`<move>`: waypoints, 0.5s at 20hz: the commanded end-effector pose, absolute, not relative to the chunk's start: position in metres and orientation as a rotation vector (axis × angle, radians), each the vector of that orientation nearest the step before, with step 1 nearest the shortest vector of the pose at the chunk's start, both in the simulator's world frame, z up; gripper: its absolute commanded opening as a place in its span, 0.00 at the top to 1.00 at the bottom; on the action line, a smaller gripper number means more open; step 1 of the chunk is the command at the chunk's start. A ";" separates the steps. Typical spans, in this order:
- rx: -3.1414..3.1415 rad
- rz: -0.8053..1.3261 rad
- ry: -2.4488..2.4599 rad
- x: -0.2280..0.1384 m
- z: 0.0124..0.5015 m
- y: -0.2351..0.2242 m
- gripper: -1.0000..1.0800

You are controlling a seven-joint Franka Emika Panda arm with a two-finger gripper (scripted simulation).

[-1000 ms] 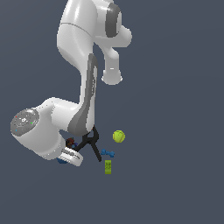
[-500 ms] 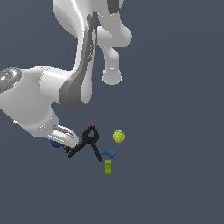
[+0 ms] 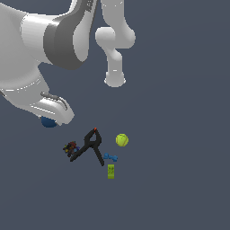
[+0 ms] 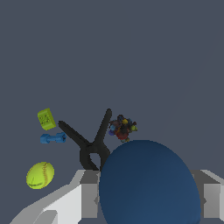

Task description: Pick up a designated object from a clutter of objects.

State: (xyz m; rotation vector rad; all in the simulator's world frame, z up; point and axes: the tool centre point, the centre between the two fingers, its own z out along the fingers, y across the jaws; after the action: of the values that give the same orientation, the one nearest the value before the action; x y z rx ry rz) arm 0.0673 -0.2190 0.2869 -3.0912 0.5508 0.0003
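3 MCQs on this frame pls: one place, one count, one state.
1. Where is the black clamp in the exterior view?
A. Between the dark multicoloured toy and the tennis ball
B. On the exterior view's right of the tennis ball
C. On top of the green block

2. How many yellow-green balls are in view?
A. None
B. One
C. Three

3. What state is the dark blue ball in?
A. Lying among the other items
B. Between the jaws of the gripper, away from the other items
C. Resting on the clamp

Key: 1 A, the toy lies on the clamp's exterior-view left and the tennis ball on its right. 2 B, both views show one tennis ball. 3 B, the wrist view shows the ball filling the space between the two fingers.
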 end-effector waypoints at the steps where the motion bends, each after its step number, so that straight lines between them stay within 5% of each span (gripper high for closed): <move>1: -3.091 0.000 0.551 0.058 0.311 -0.220 1.00; 10: -3.093 0.000 0.551 0.038 0.370 -0.222 1.00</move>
State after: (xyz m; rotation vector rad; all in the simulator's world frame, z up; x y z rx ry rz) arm 0.0405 -0.2221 0.3626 -3.0926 0.5512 -0.0012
